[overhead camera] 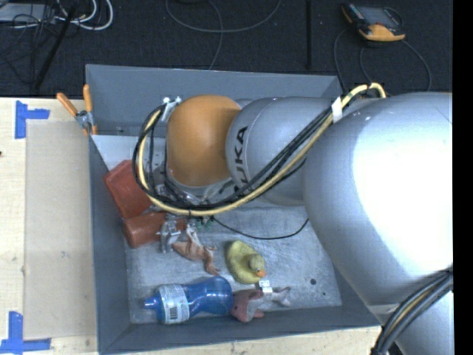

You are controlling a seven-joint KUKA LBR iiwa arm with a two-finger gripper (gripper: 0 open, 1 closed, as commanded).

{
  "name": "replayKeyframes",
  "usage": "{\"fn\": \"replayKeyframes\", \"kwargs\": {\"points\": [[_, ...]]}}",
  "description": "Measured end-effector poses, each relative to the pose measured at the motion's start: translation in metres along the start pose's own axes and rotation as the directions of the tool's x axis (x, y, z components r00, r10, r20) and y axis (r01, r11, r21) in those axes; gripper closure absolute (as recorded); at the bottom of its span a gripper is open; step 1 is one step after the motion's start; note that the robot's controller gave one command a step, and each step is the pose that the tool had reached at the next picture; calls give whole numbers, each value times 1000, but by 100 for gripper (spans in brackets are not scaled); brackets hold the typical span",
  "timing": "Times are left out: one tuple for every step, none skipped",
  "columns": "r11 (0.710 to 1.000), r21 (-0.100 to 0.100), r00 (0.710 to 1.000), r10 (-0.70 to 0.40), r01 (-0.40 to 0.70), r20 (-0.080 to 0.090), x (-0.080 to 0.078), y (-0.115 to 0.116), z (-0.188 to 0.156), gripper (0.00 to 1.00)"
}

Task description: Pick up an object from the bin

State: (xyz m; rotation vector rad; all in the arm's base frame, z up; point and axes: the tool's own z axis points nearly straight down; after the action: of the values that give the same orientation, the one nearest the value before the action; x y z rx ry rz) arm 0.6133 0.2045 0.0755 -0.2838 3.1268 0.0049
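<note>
Although the hand sits beside a red block, the orange cover hides whether it is open or closed.

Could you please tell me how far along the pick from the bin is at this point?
Done: the arm is down inside the bin, with its end effector low beside the reddish-brown block near the left wall. In hand: nothing is visibly gripped. Left: the grasp and the lift. The yellow duck and blue bottle lie on the floor.

One camera looks down into the bin from above, slightly aslant
</note>
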Motion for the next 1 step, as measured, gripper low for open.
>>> {"fn": "replayKeyframes", "kwargs": {"points": [[1000, 2, 1000, 0, 0, -4, 1, -1, -5, 100]]}}
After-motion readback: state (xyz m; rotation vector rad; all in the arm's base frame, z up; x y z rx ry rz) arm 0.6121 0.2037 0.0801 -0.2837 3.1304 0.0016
